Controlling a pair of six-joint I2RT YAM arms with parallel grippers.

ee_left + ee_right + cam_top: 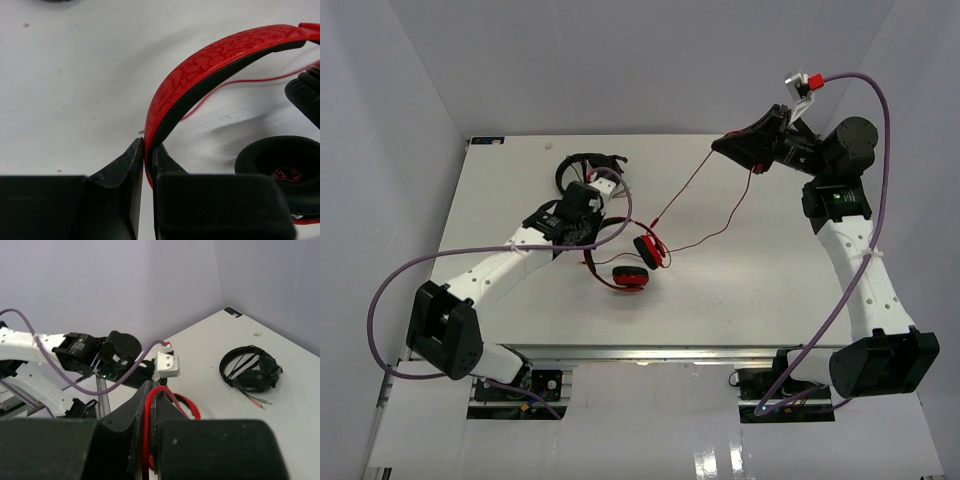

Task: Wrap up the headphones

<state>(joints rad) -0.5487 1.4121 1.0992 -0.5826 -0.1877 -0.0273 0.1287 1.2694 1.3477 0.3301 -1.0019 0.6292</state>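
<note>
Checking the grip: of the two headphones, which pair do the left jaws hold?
The red headphones: the left gripper is shut on their red-and-black headband. The black headphones lie ungripped.

The surface (740, 300) is a white rectangular board, matt, with a few small brown specks (26, 24) showing in the left wrist view; a small dark tag (487, 141) lies flat at its far left corner. Near the far edge, left of centre, lie black headphones (252, 372), their thin lead ending in two plugs (260, 401) on the board. Nearer the middle, the red headphones (631, 278) hang from the left gripper, their two black-padded ear cups set just beside each other. The red cable (705, 240) runs up from the cups towards the right, to the right gripper, which holds it well above the board.
</note>
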